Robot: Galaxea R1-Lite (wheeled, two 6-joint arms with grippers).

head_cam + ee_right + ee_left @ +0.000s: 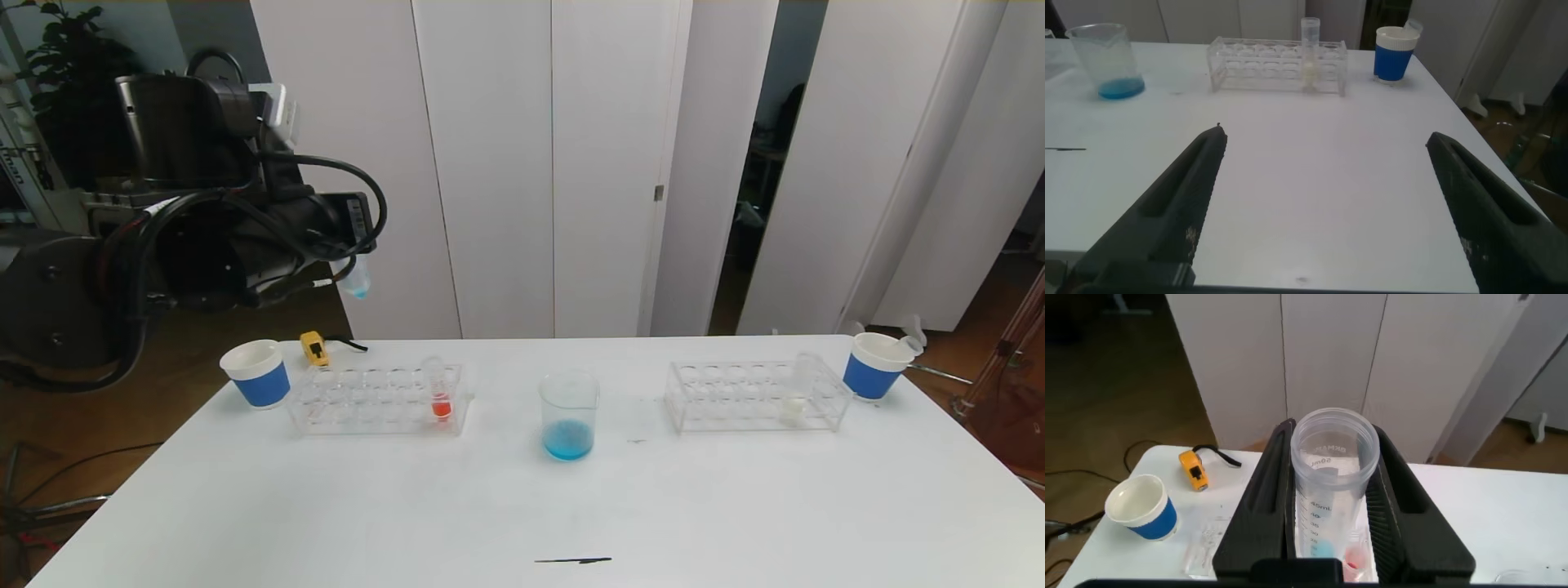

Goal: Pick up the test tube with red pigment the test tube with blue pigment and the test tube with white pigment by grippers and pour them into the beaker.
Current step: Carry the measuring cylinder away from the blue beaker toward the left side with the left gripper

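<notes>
Clamped in the black left claw (1333,531), the clear blue-tinged test tube (1333,486) hangs high, left of the worktop (522,506).
Residue could drip beside the clear blue-bottomed beaker (569,414); wide right claw (1327,212) idles low.

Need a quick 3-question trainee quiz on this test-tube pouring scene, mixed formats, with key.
1. True or false: the clear glass beaker already holds blue liquid.
2. Which gripper holds the clear test tube with blue residue? A) left gripper B) right gripper
3. Fill in: the clear test tube with red liquid stands in the clear plastic rack on the robot's ____ side.

Key: 1 true. 2 A; the right gripper is open and empty, low over the white table. 3 left; the clear tube with cream-white liquid stands in the other clear rack.
</notes>
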